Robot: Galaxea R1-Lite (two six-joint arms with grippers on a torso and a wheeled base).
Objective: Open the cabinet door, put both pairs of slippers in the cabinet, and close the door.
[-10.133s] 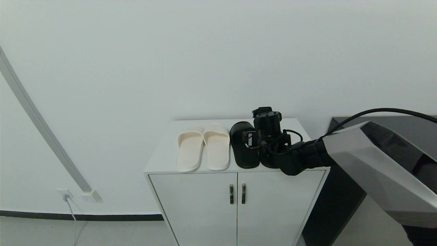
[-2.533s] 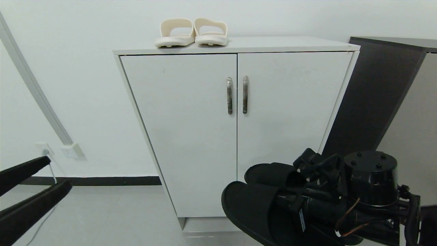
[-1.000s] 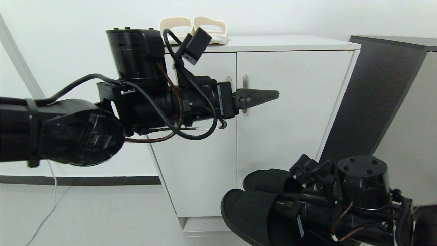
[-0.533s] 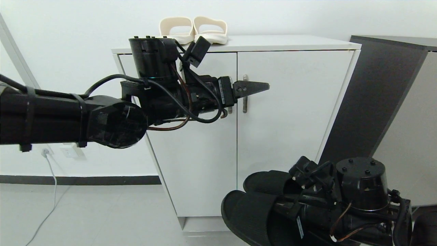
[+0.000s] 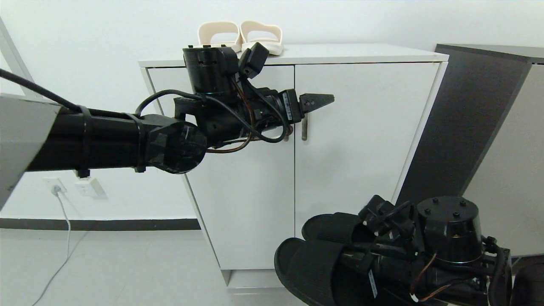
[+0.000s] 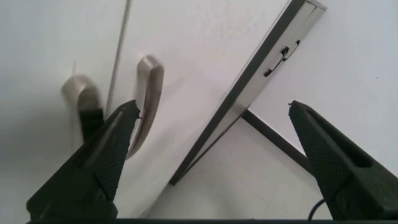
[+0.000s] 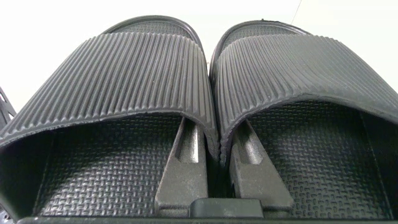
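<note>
Well off to the left of the left gripper [image 5: 318, 101] and lower down, a wall socket [image 5: 53, 187] sits on the white wall, and a cable [image 5: 63, 238] hangs from it toward the floor. The left arm [image 5: 106, 140] stretches across the front of the white cabinet [image 5: 361, 140]. Both of the cabinet's doors [image 5: 238, 182] are shut. The left gripper hangs level with the upper ends of the door handles [image 5: 304, 127]. Its fingers [image 6: 93, 168] are spread wide with nothing between them. In the left wrist view one fingertip lies just beside a handle, but whether it touches cannot be told. Above this gripper and a little to its left, the cream slippers [image 5: 240, 36] rest side by side on the cabinet top, touching each other near the front edge. Below and to the right of the left gripper, well apart from it, the black slippers [image 5: 314, 263] are carried low in front of the right-hand door. Their toes point away from the right gripper [image 7: 216, 134]. That gripper is clamped on the pair: one finger [image 7: 183, 171] reaches under each ribbed strap, and the two inner side walls are pinched together between the fingers, so the slippers sit pressed side by side. Beyond the right gripper and rising above it, a dark cabinet [image 5: 459, 127] stands against the right side of the white one.
</note>
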